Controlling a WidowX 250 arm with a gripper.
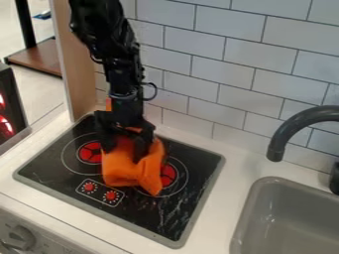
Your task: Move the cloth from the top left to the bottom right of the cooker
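I have my gripper (125, 152) down at the orange cloth (126, 167), which hangs bunched over the cooker (162, 213) between the left burner (90, 152) and the right burner (168, 174), partly covering the latter. I'm clenched on the fabric, so I judge the step to be carrying it towards the near right. I want to keep the fabric well pinched, since a thin edge could slip free. I should keep it lifted just enough for the drooping front corner to clear the dials (100, 192), and carry it diagonally towards the near right corner. Soft cloth will likely sag and trail, so slow and level suits it. I ought to stop short of the counter (215, 186) and sink (285, 230), lower fully, then release straight upward.
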